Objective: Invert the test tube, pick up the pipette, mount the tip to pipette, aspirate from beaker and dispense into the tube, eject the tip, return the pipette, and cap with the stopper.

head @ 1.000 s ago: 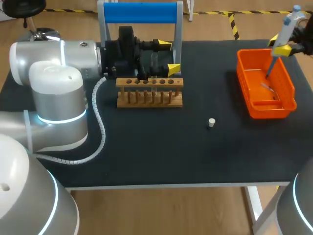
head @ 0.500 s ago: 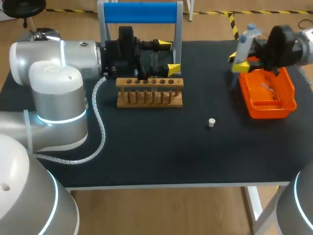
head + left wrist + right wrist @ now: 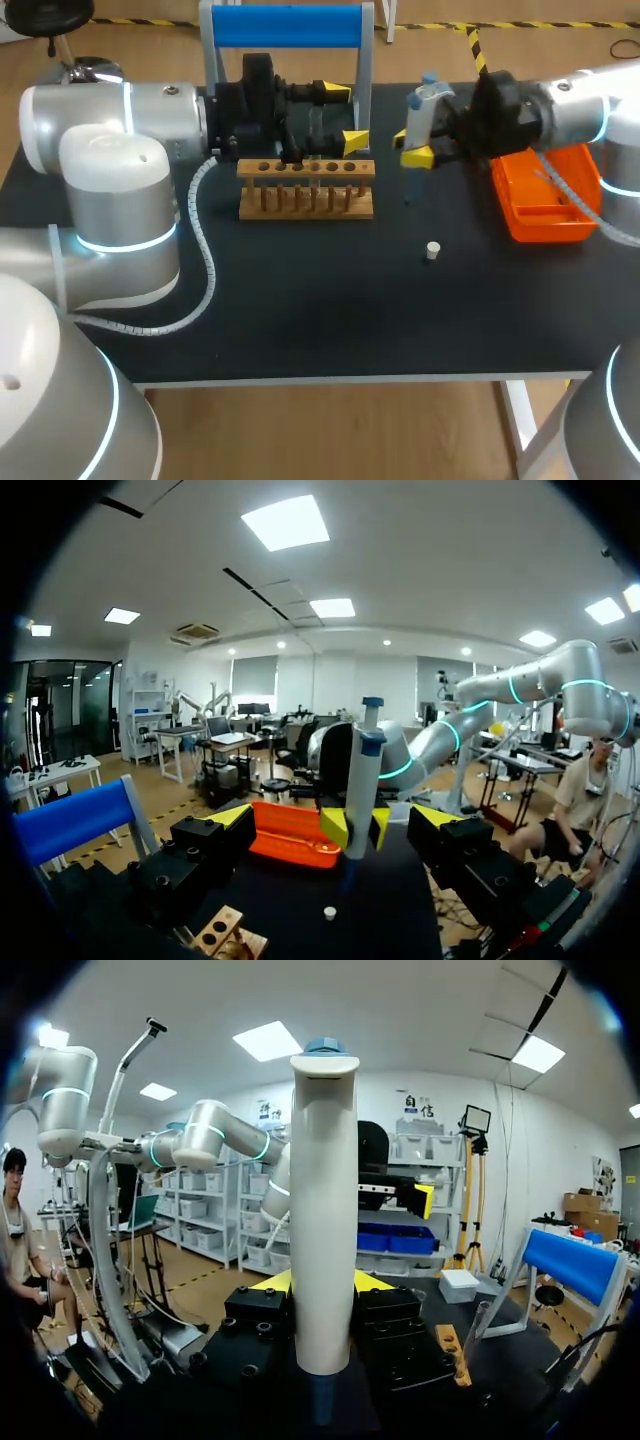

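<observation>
My right gripper (image 3: 412, 145) is shut on the white pipette (image 3: 425, 105) with a blue cap, held upright over the table just right of the wooden tube rack (image 3: 305, 187). In the right wrist view the pipette (image 3: 322, 1250) stands between the yellow tips. My left gripper (image 3: 343, 117) hangs open behind the rack, with a clear test tube (image 3: 316, 130) standing in the rack below it. The small white stopper (image 3: 432, 250) lies on the black table in front of the pipette.
An orange bin (image 3: 590, 205) sits at the right side of the table, behind my right wrist. A blue-topped stand (image 3: 285, 25) rises at the back behind the rack. A white cable (image 3: 205, 260) loops beside my left arm.
My right arm has carried the pipette leftwards from above the orange bin to a spot beside the rack. The left arm and its open gripper have not moved.
</observation>
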Robot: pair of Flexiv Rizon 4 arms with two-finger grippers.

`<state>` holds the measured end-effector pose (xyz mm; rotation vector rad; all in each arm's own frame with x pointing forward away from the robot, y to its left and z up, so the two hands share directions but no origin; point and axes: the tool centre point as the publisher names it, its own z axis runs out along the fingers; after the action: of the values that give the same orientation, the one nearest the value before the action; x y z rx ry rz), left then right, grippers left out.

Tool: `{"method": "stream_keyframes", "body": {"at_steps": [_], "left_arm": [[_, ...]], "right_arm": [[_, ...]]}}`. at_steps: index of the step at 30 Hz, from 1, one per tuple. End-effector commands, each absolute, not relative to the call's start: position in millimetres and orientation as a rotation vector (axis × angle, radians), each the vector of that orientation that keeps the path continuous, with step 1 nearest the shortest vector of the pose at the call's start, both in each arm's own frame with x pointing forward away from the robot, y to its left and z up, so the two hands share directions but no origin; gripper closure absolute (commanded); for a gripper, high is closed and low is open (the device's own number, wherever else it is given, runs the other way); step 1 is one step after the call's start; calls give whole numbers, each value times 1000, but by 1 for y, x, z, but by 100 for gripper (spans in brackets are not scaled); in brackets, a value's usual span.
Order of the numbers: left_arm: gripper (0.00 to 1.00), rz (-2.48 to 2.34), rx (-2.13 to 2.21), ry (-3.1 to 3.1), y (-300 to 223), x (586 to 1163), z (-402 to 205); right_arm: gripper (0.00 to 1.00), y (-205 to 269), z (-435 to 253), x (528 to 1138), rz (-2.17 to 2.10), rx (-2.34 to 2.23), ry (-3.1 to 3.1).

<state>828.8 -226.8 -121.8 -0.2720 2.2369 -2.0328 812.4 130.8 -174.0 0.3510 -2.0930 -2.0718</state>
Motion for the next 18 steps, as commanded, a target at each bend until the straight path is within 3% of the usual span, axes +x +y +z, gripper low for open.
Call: {"method": "stream_keyframes", "body": {"at_steps": [1, 18], "left_arm": [[0, -2035, -274, 2232, -227, 828, -123], [0, -2035, -274, 2232, -227, 828, -123]], "right_arm": [[100, 149, -176, 813, -2082, 337, -2099], [100, 186, -176, 814, -2088, 315, -2141]]}}
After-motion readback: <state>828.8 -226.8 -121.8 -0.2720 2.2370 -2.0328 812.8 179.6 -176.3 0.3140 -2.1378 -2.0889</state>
